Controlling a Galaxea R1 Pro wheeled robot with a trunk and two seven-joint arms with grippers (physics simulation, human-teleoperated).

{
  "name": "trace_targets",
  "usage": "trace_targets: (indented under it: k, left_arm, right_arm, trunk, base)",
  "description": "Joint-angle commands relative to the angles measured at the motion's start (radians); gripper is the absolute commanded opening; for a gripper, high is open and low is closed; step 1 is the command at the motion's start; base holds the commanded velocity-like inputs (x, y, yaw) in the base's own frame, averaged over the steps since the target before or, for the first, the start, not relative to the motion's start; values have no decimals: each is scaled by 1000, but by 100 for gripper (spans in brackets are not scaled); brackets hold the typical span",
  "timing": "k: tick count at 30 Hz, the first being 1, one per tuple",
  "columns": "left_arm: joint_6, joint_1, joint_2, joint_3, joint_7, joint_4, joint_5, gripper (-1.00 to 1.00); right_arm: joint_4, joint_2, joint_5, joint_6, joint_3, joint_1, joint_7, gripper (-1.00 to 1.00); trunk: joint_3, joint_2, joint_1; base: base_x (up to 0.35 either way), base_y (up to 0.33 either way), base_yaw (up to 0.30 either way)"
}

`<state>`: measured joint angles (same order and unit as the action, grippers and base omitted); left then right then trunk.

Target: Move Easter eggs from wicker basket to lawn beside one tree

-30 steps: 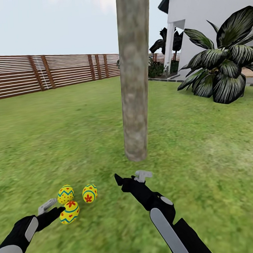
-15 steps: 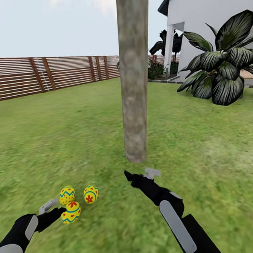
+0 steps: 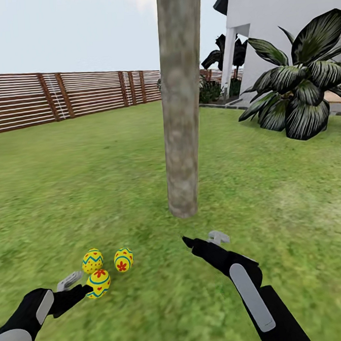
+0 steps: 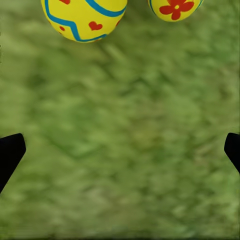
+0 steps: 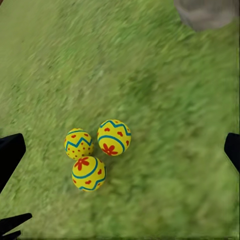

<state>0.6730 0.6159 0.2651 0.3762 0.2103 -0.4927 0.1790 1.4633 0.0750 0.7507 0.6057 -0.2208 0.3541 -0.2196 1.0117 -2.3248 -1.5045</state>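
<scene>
Slatted fence [image 3: 58, 99] (brown), house [image 3: 282, 20], shrub [image 3: 302, 90]

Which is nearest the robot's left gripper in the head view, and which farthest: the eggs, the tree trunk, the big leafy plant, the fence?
1. Eggs, on the grass right beside the left gripper.
2. Tree trunk, ahead, toward the middle.
3. Leafy plant, far right, by the house.
4. Fence, along the back.

I can read no text, label, brand, number or sign here; the eggs [image 3: 99, 282] carry only painted flowers, hearts and zigzag bands.
</scene>
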Motion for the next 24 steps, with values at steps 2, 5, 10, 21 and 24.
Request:
trace_targets:
  k: [2,5,10,21,24]
  left_arm:
    - [5,-1,0,-9,1,1,1,100]
    - [3,-5,0,-16,1,2,1,100]
    - [-2,-13,0,-20,-3,3,-1,100]
    - [-110,-29,-18,-47,-10,75,-3,100]
    - [-124,-29,-23,-63,-11,81,-4,100]
  right_arm:
    - [-29,-5,9,4,2,0,-13,100]
    - [-93,-22,7,-4,3,0,-19,100]
    - [-178,-71,7,-28,3,-5,-19,100]
    - [-230,-89,-1,-152,3,-84,-20,100]
    - [-234,-102,-36,-154,6,-126,-21,100]
  trunk:
    - [-2,14,8]
    - [-7,35,19]
    - [-14,70,39]
    - [-39,147,81]
    - [-49,168,92]
  base:
    - [0,0,0]
    - [0,0,0]
    - [0,0,0]
    - [0,0,0]
    - [0,0,0]
